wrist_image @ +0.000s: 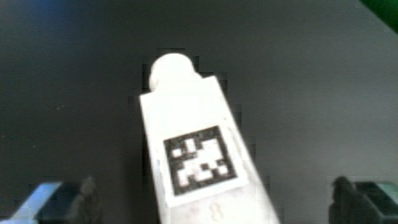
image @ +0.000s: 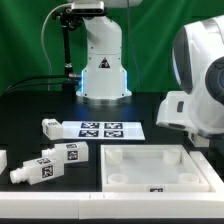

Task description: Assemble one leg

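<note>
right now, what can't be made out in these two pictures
Exterior view: gripper mostly hidden here; the bulky white arm casing fills the exterior view's right.
Exterior view: short white plastic post at the exterior view's left edge, cut off by the frame.
Wrist view: tagged white rectangular leg, blurred; its end opposite the stub is cut off.
</note>
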`<state>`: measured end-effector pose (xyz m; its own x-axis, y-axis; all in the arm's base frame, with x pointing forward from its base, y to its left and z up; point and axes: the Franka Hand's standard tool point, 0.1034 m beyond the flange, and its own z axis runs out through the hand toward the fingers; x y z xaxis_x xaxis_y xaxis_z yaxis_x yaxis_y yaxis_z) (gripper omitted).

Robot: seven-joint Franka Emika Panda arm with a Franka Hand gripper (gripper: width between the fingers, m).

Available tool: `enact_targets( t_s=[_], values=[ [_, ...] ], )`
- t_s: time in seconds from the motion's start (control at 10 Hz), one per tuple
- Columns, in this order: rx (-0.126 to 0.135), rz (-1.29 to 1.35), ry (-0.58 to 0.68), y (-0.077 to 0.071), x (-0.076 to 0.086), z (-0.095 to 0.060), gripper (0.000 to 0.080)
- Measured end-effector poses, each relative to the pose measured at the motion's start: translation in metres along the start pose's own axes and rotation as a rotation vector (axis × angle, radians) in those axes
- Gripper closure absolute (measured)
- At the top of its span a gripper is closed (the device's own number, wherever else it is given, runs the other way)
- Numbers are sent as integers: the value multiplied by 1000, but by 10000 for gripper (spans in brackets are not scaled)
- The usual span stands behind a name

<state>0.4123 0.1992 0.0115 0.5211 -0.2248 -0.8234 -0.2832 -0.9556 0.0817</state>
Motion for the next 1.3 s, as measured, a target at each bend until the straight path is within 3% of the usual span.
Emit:
enact_targets(
  t_s=[0.2,0.4,0.5,0.6,0.9,1.0,1.2,1.3],
  values=[
    [-2,1,-5,0,3,4,151],
    [-2,2,-6,1,3,4,395],
    [-1,2,-5,1,3,4,395],
    [0,-16,-16,5,1,-3,515],
    [66,-120,5,38,-11,-94,515],
    [76,-141,42,43,-11,-113,515],
    [74,-137,85,36,-14,-119,515],
    [91,-139,154,33,-8,-123,515]
  ],
)
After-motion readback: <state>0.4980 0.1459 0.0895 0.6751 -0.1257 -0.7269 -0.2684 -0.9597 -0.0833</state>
